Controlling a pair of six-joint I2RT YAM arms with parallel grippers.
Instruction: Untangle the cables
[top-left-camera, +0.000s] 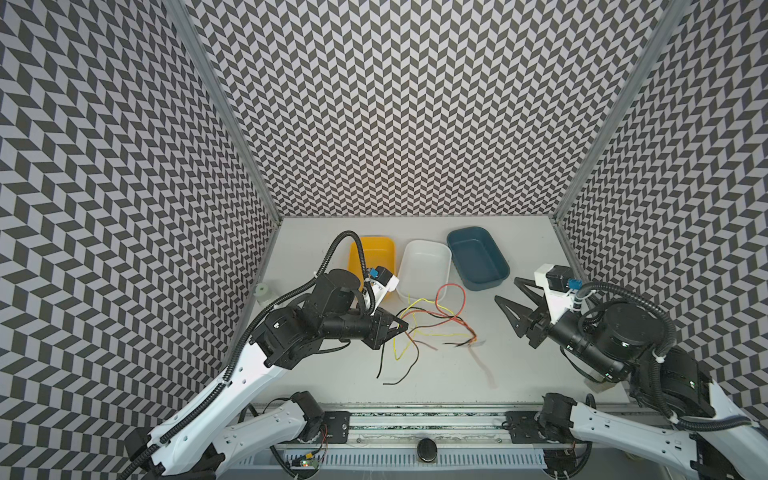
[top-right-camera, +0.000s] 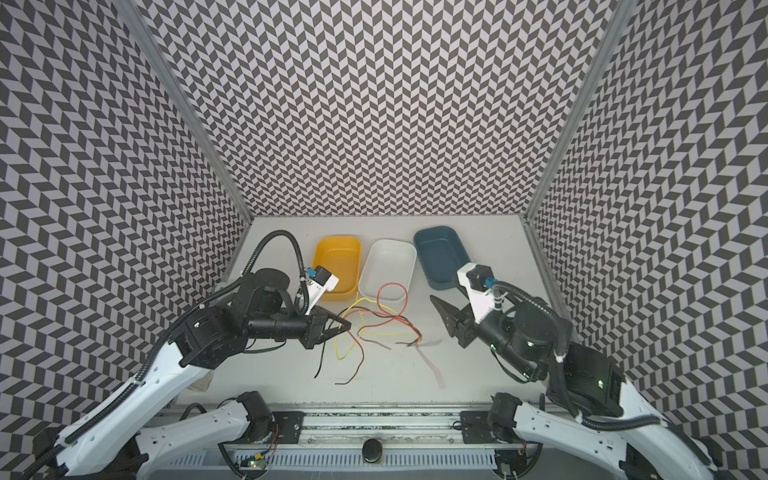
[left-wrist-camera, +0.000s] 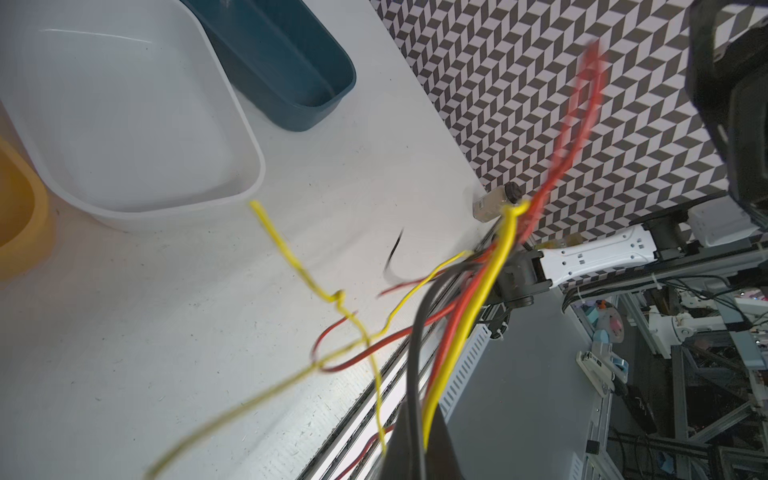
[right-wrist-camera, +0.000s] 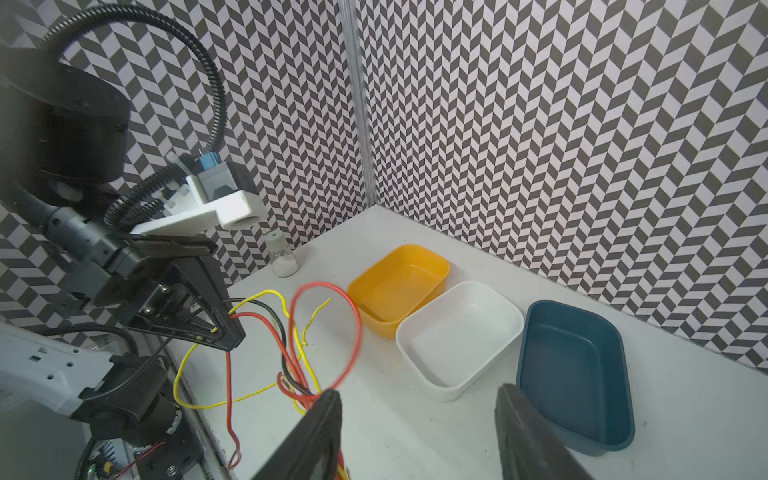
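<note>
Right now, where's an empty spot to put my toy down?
Bare table shows at the front, between the cables and the right arm, and in the strip behind the white tray. The middle is crowded: cables spread from the left fingers.

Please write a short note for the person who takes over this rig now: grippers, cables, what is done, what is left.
Left gripper: shut on the cables, holding one end of the bunch.
Right gripper: open, empty, apart from the cables.
Cables: red, black and yellow, crossed in one tangle in front of the trays, which are empty.
Done: no cable separated yet.
Left: pull each cable free of the others.
</note>
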